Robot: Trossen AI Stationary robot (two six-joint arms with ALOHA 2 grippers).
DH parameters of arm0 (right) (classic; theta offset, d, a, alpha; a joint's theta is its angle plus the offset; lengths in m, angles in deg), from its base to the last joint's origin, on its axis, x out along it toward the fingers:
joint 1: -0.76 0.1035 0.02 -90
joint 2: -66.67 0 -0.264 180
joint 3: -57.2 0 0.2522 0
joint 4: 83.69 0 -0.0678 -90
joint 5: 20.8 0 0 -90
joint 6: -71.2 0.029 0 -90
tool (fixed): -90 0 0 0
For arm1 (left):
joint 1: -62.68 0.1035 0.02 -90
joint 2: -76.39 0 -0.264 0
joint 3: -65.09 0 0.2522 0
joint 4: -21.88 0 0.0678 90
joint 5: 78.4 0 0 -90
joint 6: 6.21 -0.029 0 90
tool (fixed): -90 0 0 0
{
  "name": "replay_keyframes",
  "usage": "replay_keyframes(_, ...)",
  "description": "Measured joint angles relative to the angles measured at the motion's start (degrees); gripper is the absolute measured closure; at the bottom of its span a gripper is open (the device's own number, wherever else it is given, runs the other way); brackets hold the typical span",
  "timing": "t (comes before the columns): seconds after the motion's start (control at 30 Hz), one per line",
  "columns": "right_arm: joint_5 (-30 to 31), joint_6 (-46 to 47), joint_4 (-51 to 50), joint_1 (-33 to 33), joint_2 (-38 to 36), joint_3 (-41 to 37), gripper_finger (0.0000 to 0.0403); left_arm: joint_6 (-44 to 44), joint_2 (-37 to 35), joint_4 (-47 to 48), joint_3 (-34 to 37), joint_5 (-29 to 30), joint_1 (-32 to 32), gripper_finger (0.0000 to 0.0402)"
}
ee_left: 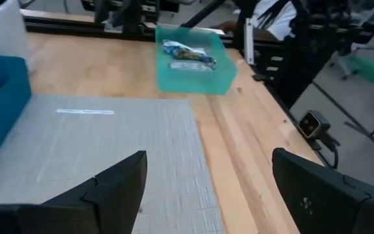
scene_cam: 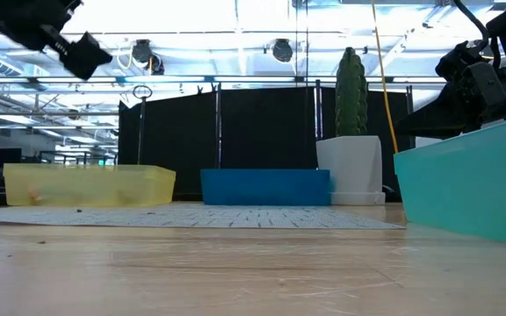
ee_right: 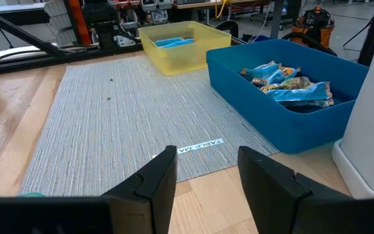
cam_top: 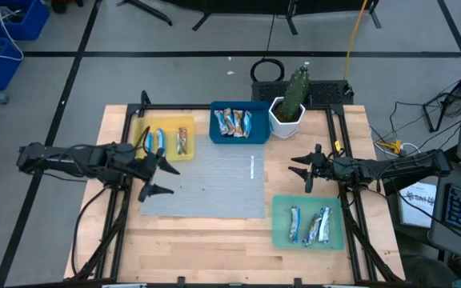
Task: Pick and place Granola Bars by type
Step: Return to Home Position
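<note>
Wooden table (cam_top: 214, 240) carried a grey mat (cam_top: 206, 184). Yellow bin (cam_top: 163, 120) and blue bin (cam_top: 239, 105) sat at its back edge, green bin (cam_top: 282, 210) off its front right corner. Left gripper (cam_top: 166, 179) hung over mat's left edge, right gripper (cam_top: 298, 166) just off its right edge. Both had fingers apart, holding nothing. Granola Bars (cam_top: 234, 122) lay in all three bins.

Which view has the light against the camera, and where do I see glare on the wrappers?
Low view: the ceiling lights shine into the camera, so the left arm and right arm look like dark silhouettes. Right wrist view: small glare spots on the granola bars in the blue bin.
</note>
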Motion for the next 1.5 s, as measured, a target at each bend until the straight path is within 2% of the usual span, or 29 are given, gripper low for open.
replay_keyframes(0.2, 0.0, 0.0, 0.0, 0.0, 0.0, 0.0, 0.0245, 2.0, -6.0, -5.4, 8.3, -0.8, -0.8, 0.0074)
replay_keyframes(0.57, 0.0, 0.0, 0.0, 0.0, 0.0, 0.0, 0.0245, 1.8, -20.0, -6.0, 18.2, -0.9, -5.1, 0.0081)
replay_keyframes(0.83, 0.0, 0.0, 0.0, 0.0, 0.0, 0.0, 0.0245, 3.2, -28.0, -5.3, 21.3, -0.2, -5.6, 0.0072)
replay_keyframes(0.93, 0.0, 0.0, 0.0, 0.0, 0.0, 0.0, 0.0245, 3.1, -29.1, -5.4, 21.3, 2.9, -6.4, 0.0076)
replay_keyframes(1.17, 0.0, 0.0, 0.0, 0.0, 0.0, 0.0, 0.0245, 7.8, -29.1, -5.0, 21.3, 16.7, -9.1, 0.0087)
replay_keyframes(1.4, 0.0, 0.0, 0.0, 0.0, 0.0, 0.0, 0.0245, 4.7, -29.1, -5.0, 21.2, 19.6, -9.3, 0.0079)
replay_keyframes(1.5, 0.0, 0.0, 0.0, 0.0, 0.0, 0.0, 0.0245, 0.5, -29.1, -5.0, 21.2, 19.4, -9.2, 0.0076)
